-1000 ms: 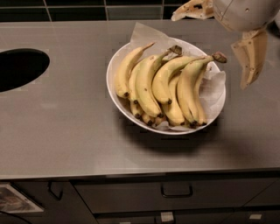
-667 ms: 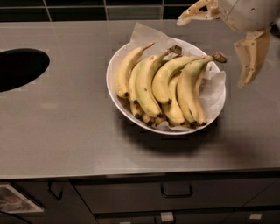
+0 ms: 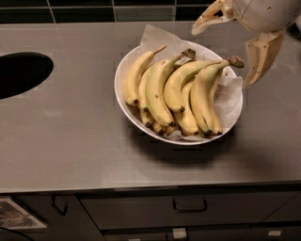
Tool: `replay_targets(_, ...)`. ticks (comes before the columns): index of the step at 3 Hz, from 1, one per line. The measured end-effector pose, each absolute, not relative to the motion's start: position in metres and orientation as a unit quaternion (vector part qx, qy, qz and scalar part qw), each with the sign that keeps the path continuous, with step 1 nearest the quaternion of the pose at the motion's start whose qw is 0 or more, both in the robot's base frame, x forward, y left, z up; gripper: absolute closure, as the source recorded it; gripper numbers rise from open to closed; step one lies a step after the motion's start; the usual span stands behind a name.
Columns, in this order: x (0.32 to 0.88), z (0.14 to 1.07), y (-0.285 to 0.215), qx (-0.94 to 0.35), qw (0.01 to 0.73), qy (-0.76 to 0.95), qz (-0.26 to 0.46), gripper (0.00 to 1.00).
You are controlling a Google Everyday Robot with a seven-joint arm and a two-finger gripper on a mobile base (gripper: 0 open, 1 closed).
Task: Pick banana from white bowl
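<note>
The white bowl (image 3: 118, 89), lined with crumpled white paper (image 3: 155, 36), sits mid-counter and holds several yellow bananas. The banana (image 3: 203, 96) is the long curved one at the right of the bunch, with its thick dark-brown stem (image 3: 235, 61) pointing up and right. My gripper (image 3: 219, 59) hovers above the bowl's back right edge. It is open and empty. One finger (image 3: 209, 18) reaches over the counter behind the bowl, and the other finger (image 3: 257, 59) hangs just right of the banana's stem. Neither finger touches the banana.
A dark oval opening (image 3: 19, 73) is cut into the steel counter (image 3: 70, 141) at the left. Dark tiles (image 3: 94, 12) run along the back. Drawers with a handle (image 3: 189, 205) sit below the front edge.
My gripper has closed slightly, with its upper finger a little lower and nearer the bowl. The bananas and bowl have not moved.
</note>
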State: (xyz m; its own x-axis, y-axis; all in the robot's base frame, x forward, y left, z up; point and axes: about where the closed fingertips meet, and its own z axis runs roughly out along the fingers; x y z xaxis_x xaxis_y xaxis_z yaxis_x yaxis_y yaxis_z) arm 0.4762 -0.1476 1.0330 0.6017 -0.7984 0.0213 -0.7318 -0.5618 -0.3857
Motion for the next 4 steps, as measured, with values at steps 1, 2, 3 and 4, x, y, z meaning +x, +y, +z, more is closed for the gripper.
replay_targets(1,0.481,1.028,-0.146,-0.882,0.167,0.432,-0.087,0.31)
replay_targets(2,0.484,1.025,-0.146,-0.885,0.163,0.429,-0.081,0.31)
replay_targets(3,0.486,1.02,-0.146,-0.888,0.16,0.426,-0.072,0.31)
replay_targets(4,0.491,1.014,-0.146,-0.89,0.157,0.424,-0.064,0.34)
